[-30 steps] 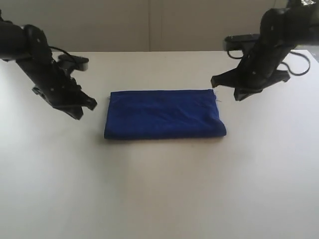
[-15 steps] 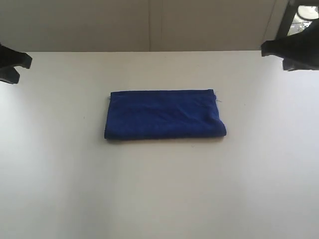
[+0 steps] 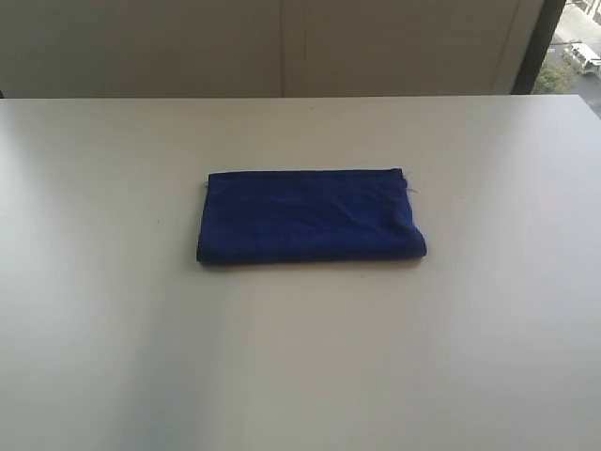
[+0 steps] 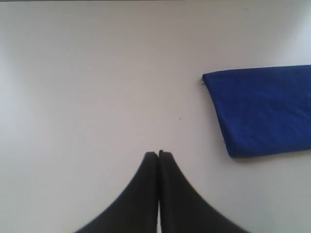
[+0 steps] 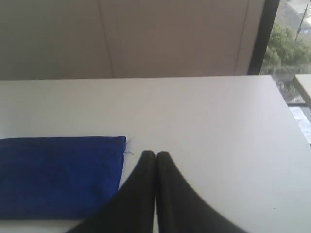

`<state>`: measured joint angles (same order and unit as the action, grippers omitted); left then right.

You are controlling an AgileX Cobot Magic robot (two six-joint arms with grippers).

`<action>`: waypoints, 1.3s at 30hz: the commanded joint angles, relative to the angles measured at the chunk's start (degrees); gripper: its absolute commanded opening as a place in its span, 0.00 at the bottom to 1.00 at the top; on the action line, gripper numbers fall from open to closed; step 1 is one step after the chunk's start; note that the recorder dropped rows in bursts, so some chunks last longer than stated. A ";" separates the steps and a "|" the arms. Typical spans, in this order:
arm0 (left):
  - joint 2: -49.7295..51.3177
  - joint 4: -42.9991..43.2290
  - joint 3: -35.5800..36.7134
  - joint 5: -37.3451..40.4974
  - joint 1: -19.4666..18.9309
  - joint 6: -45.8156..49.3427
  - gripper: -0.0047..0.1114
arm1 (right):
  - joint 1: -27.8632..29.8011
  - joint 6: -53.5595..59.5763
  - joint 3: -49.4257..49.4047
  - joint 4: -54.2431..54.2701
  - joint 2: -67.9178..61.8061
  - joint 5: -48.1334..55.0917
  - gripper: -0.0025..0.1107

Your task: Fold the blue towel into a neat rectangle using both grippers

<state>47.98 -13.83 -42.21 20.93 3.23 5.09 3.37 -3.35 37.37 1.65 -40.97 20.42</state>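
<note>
Exterior view: looking across a white table [image 3: 300,366] toward a pale wall [image 3: 141,47]. Finding the blue towel [image 3: 310,216] lying flat near the middle of the table, folded into a compact rectangle. Running its long axis from side to side across the view, parallel to the table's far edge, with the short ends pointing to the left and right. Bulging slightly rounded along the near long edge and lying straight along the far one. Trailing a tiny pale thread or tag at the far right corner, too small to tell which.

Left wrist view: looking past the left claw [image 4: 158,153], with its two black fingers pressed together tip to tip and pinching nothing. Hanging over bare table [image 4: 97,73], apart from the towel [image 4: 265,109]. Catching only one short end of the towel and part of its length, with the long axis stretching away from that end and out of the frame.

Right wrist view: looking past the right claw [image 5: 155,153], likewise pressed together and gripping nothing. Catching the towel's [image 5: 58,174] other short end, with one corner and its loose thread appearing just beside the tips but not touching them. Running the long axis away from the claw, along the table [image 5: 204,111]. Glimpsing trees through a window [image 5: 286,43] beyond the table's end.
</note>
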 commanded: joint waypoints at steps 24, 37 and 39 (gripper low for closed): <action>-32.20 -1.27 18.83 -5.46 -0.22 6.28 0.04 | 0.48 5.97 -17.24 -0.02 29.34 -4.06 0.02; -33.96 -1.14 22.20 2.26 -0.22 6.28 0.04 | 0.48 6.23 -19.02 -0.19 34.89 -2.50 0.02; -33.96 -1.14 22.20 2.26 -0.22 6.28 0.04 | 0.48 6.23 -19.02 -0.19 34.89 -2.50 0.02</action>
<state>14.40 -14.17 -20.29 22.74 3.23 11.21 3.37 2.49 18.65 1.65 -6.36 17.92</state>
